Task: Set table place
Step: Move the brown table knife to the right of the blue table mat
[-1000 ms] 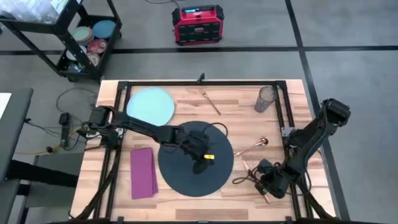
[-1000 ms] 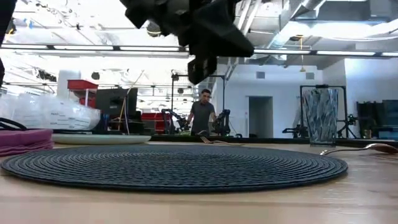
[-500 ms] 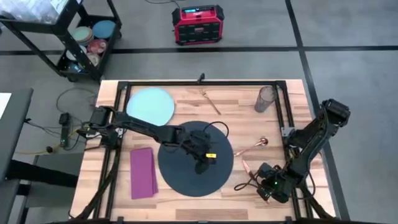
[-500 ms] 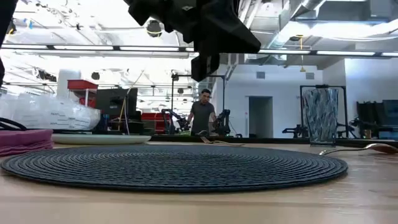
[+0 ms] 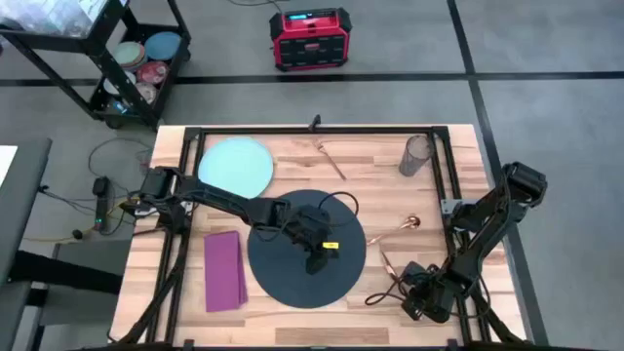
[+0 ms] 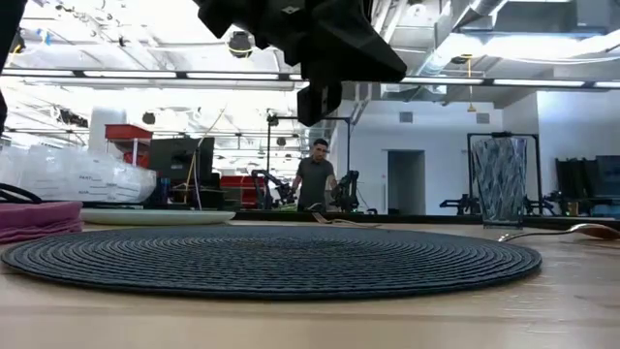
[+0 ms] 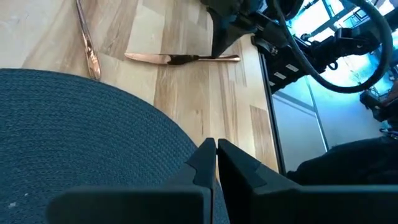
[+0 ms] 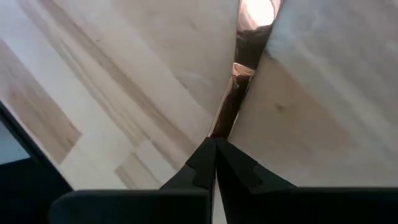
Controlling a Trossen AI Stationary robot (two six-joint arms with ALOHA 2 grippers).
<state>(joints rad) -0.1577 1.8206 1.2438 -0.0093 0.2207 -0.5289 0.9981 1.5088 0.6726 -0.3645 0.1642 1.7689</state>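
The right end effector has slid toward 7 o'clock along the bench, fingers together on the knife, so laying it by the mat looks next. The knife runs 11 to 5. The left end effector, fingers together, waits over the mat.

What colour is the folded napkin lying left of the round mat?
Magenta; the napkin shows best in the high view.
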